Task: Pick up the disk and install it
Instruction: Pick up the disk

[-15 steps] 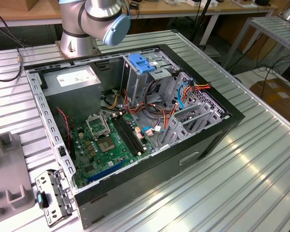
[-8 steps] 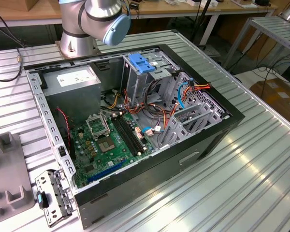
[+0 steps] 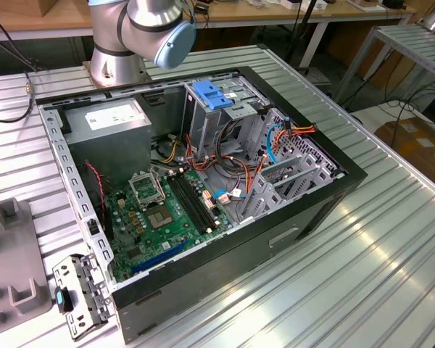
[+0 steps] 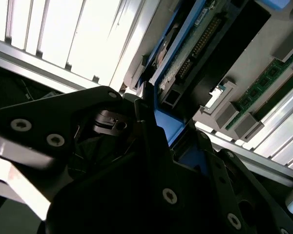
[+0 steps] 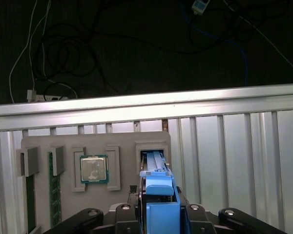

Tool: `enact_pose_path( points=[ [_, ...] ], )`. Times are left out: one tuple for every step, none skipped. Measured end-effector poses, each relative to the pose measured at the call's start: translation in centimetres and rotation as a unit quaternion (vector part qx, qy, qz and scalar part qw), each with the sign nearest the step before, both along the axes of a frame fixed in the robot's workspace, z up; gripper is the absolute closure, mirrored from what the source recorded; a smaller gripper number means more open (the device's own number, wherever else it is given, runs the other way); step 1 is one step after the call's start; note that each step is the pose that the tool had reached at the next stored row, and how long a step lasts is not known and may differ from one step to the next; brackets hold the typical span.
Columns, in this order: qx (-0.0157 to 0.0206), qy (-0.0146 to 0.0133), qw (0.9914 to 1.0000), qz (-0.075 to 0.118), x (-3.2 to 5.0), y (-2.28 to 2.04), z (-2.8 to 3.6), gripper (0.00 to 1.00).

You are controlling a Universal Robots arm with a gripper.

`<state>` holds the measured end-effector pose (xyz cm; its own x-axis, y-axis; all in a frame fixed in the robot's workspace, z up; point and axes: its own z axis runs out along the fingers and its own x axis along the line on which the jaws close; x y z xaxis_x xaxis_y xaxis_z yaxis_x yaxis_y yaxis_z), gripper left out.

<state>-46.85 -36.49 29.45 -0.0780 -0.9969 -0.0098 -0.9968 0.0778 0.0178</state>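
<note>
The computer case (image 3: pixel 275 239) is showing black, and the motherboard (image 3: pixel 167 217) inside it is lying green. A bright blue latch (image 3: pixel 214 96) is capping the grey cage (image 3: pixel 203 123), and the grey power supply (image 3: pixel 105 130) is wearing a white sticker. Orange and red cables (image 3: pixel 299 130) are trailing at the exterior view's right. The ribbed table (image 3: pixel 377 239) is gleaming silver. In the first wrist view, the disk (image 5: pixel 154 161) is showing light-blue rails between the black gripper (image 5: pixel 159 195), beside a silver, green-edged processor (image 5: pixel 94 169) in a grey tray (image 5: pixel 112 141).
</note>
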Motion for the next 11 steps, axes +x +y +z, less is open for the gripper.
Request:
enact_pose_path(
  points=[
    [-0.0001, 0.0, 1.0, 0.0, 0.0, 0.0, -0.01, 0.63],
    [-0.0001, 0.0, 1.0, 0.0, 0.0, 0.0, -0.01, 0.63],
    [-0.0003, 0.0, 1.0, 0.0, 0.0, 0.0, -0.01, 0.63],
    [-0.0004, 0.0, 1.0, 0.0, 0.0, 0.0, -0.02, 0.63],
    [-0.0004, 0.0, 1.0, 0.0, 0.0, 0.0, -0.02, 0.63],
    [-0.0004, 0.0, 1.0, 0.0, 0.0, 0.0, -0.02, 0.63],
    [-0.0004, 0.0, 1.0, 0.0, 0.0, 0.0, -0.03, 0.63],
    [-0.0004, 0.0, 1.0, 0.0, 0.0, 0.0, -0.03, 0.63],
    [-0.0004, 0.0, 1.0, 0.0, 0.0, 0.0, -0.03, 0.63],
    [-0.0004, 0.0, 1.0, 0.0, 0.0, 0.0, -0.03, 0.63],
    [-0.0004, 0.0, 1.0, 0.0, 0.0, 0.0, -0.03, 0.63]
  ],
)
